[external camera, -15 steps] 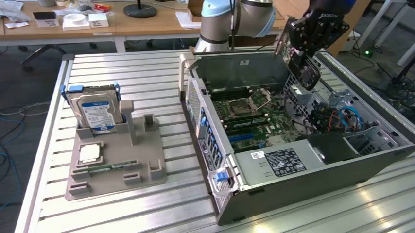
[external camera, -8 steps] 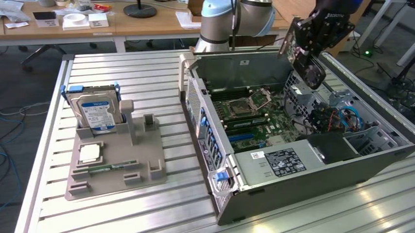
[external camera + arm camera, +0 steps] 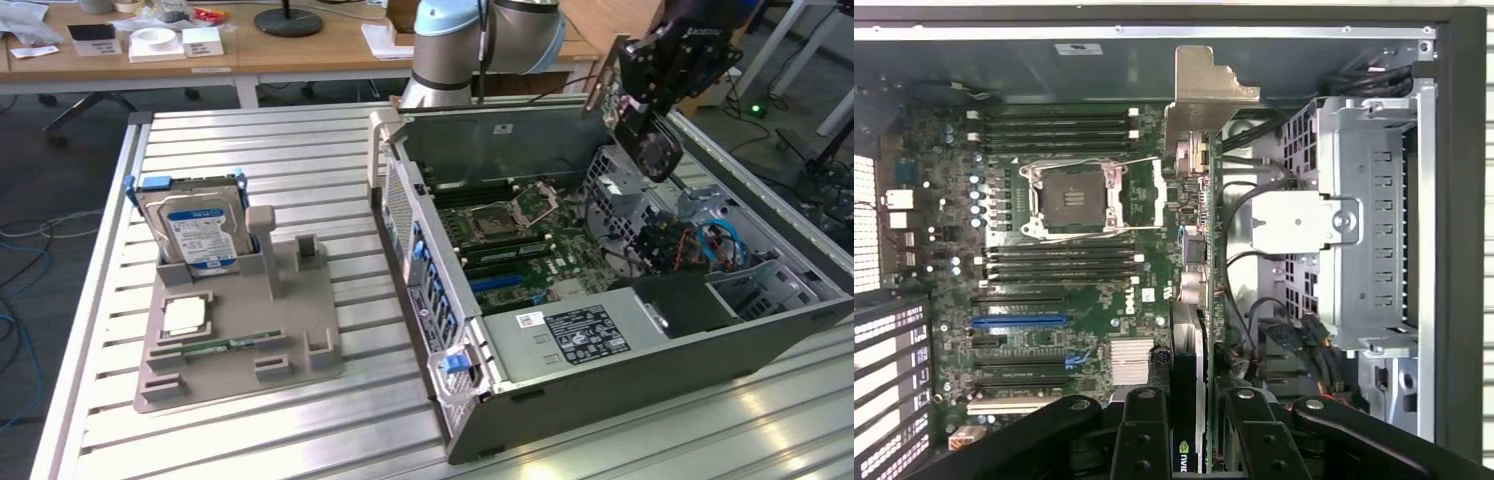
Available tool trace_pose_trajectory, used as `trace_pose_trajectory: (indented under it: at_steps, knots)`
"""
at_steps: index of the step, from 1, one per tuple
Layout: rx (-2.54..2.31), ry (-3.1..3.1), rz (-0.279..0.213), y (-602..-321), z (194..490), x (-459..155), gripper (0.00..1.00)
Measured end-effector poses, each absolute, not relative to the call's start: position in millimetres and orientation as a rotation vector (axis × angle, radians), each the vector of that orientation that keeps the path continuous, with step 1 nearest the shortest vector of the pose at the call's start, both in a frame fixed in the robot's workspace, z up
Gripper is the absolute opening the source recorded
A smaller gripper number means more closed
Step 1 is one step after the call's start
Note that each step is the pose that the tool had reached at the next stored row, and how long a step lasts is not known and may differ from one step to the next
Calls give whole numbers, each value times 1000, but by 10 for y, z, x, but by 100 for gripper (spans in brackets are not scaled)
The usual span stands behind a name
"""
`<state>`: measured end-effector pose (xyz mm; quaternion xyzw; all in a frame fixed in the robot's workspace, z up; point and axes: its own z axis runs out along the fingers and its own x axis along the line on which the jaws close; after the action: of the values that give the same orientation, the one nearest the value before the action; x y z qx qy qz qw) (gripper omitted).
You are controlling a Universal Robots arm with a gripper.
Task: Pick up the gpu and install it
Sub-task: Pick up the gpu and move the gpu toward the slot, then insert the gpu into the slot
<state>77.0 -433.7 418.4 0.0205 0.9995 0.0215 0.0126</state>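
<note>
GPU [image 3: 1206,250] hangs edge-down over the open computer case [image 3: 641,372], clamped between the end effector's [image 3: 1197,405] closed fingers. Pick-up looks done and installing is in hand. Seating it, I'd judge, calls for lining its edge over the blue motherboard slot [image 3: 1019,322].

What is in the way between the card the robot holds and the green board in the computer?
Nothing visible. The gripper holds the card over the open case, above the green board; black cables lie close beside it.
</note>
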Motion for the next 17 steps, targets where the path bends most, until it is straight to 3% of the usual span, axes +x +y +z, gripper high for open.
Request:
trace_pose_trajectory:
  at_steps: [17]
  knots:
    - [64,3115,67,-4337,4184,811,26]
